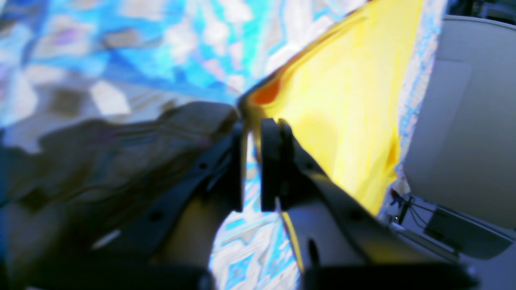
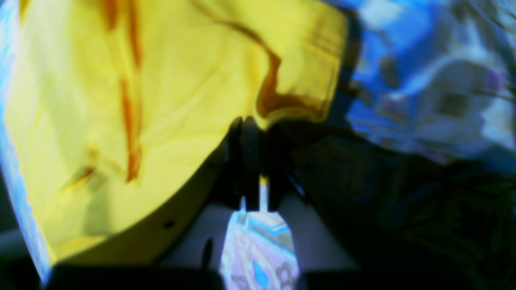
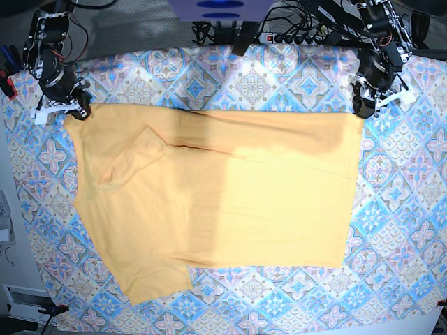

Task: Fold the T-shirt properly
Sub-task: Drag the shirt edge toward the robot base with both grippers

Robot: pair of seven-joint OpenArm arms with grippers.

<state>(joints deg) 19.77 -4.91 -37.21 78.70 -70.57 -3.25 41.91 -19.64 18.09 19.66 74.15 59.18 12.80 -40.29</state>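
A blue-and-pink tile-patterned tablecloth (image 3: pixel 391 202) covers the whole work surface, with cables and a power strip (image 3: pixel 293 36) crowded along its far edge. On it lies the large plain yellow-orange soft cloth T-shirt (image 3: pixel 230 209), spread mostly flat, its long axis running side to side across the table in the base view. The shoulders and the sleeves sit toward that view's left, the straight hem toward its right; one sleeve (image 3: pixel 129 164) is already folded in over the body, the other (image 3: pixel 150 283) sticks out near the front edge.

I have both far corners. My left pincer (image 1: pixel 252 129) is nearly closed on a pinch of yellow cloth at the hem corner, and my right pincer (image 2: pixel 254 133) is likewise clamped on the shirt's edge by the shoulder, only a thin gap between its fingers. Both wrist views are blurred, so how deep the grip goes I can't tell.

I judge this to be the lengthwise fold: the far edge is raised slightly, shadowing the cloth beneath. Next I should open my left pincer and take a fresh grip at the hem corner.
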